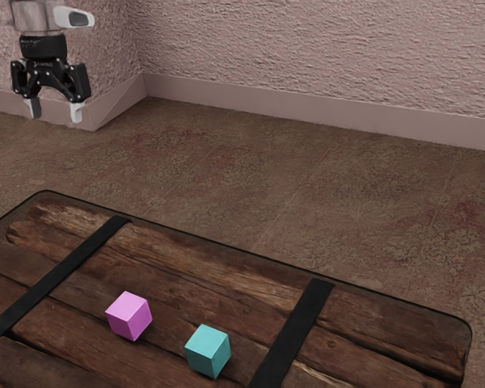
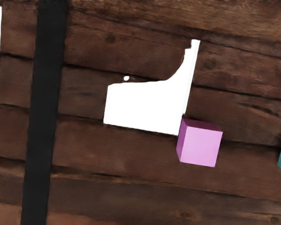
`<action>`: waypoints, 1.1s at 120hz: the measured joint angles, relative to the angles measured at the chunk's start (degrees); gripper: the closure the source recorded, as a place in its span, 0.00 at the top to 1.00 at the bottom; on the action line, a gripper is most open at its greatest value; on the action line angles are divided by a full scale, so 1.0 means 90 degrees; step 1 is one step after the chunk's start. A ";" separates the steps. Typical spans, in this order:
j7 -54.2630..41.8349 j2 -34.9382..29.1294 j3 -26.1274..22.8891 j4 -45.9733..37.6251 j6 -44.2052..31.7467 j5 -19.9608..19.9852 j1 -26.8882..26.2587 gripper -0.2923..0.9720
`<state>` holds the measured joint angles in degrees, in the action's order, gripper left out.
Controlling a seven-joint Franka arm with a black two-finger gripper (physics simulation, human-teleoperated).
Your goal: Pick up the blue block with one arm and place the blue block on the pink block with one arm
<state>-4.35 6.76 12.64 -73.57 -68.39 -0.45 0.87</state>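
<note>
Gripper [image 1: 55,110] spread, empty, high at the exterior view's far left; blue block [image 1: 207,350] lies nearer, rightward (just beside pink block [image 1: 129,315]).

Soft, even light falls from overhead, muted and warm. The pink block [image 1: 128,314] and blue block [image 1: 207,350] have tops brighter than their sides and faint shadows at their bases. In the wrist view a flat white patch [image 2: 145,105] blanks part of the table [image 2: 131,159].
</note>
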 joint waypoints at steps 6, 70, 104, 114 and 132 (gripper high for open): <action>-0.0046 0.0001 -0.0008 -0.0004 -0.0362 -0.0010 -0.0025 0.77; 0.0210 0.2352 -0.1141 0.0051 -0.3109 -0.1007 -0.3046 0.77; 0.0824 0.1337 0.3894 -0.3361 -0.4988 0.1040 -0.7585 0.77; 0.0905 0.1226 0.3974 -0.3802 -0.5361 0.1412 -0.7452 0.77; 0.1043 0.1141 0.4016 -0.4375 -0.5967 0.1922 -0.7762 0.77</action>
<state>5.03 17.03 48.78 -112.95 -122.10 16.85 -68.98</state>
